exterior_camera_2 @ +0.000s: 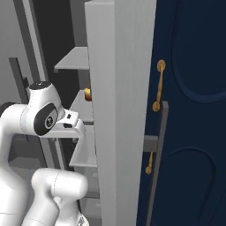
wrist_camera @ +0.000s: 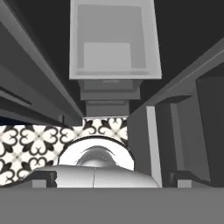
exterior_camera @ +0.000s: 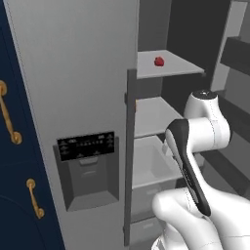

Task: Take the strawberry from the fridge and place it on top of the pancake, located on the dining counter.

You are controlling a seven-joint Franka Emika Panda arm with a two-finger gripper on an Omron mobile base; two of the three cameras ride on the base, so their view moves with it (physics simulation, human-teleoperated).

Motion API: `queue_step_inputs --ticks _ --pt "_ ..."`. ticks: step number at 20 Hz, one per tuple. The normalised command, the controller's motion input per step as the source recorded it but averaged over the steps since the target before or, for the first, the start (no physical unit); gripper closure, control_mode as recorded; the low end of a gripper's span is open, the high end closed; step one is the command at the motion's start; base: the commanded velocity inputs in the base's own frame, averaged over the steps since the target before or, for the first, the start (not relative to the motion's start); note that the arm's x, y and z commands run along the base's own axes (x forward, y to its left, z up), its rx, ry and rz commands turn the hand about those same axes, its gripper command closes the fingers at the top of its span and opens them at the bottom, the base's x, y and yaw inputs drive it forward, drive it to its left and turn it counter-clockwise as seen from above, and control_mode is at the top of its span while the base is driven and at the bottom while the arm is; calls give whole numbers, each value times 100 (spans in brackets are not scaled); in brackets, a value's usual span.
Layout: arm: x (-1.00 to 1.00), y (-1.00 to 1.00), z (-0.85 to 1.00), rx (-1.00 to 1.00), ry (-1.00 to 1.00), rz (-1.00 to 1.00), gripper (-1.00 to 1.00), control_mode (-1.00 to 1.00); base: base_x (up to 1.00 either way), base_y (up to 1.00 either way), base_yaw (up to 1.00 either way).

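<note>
The strawberry (exterior_camera: 159,61), tiny and bright red, lies on the top grey shelf (exterior_camera: 171,66) of the fridge (exterior_camera: 73,73), whose right compartment stands open. My arm is folded in front of the lower shelves, well below the fruit. The hand (exterior_camera_2: 73,124) points down in front of the middle shelves. In the hand view my gripper (wrist_camera: 113,177) is open, its dark fingertips (wrist_camera: 43,178) far apart with nothing between them, looking down at a grey drawer (wrist_camera: 113,43) and the patterned floor. The pancake and the dining counter are out of view.
The fridge's left door is closed and carries a black dispenser panel (exterior_camera: 86,145). The open right door (exterior_camera_2: 119,110) stands edge-on close to my hand. A small yellow-brown item (exterior_camera_2: 88,93) sits on the middle shelf. Navy cabinets with gold handles (exterior_camera: 10,122) flank the fridge.
</note>
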Motion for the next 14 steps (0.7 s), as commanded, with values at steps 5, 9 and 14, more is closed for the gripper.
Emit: queue_step_inputs --ticks 5,9,14 --pt "0 0 0 0 0 0 -100 100 42 0 -7" --pt "0 0 0 0 0 0 -100 100 49 0 -3" --pt "0 0 0 0 0 0 -100 100 27 -2 -1"
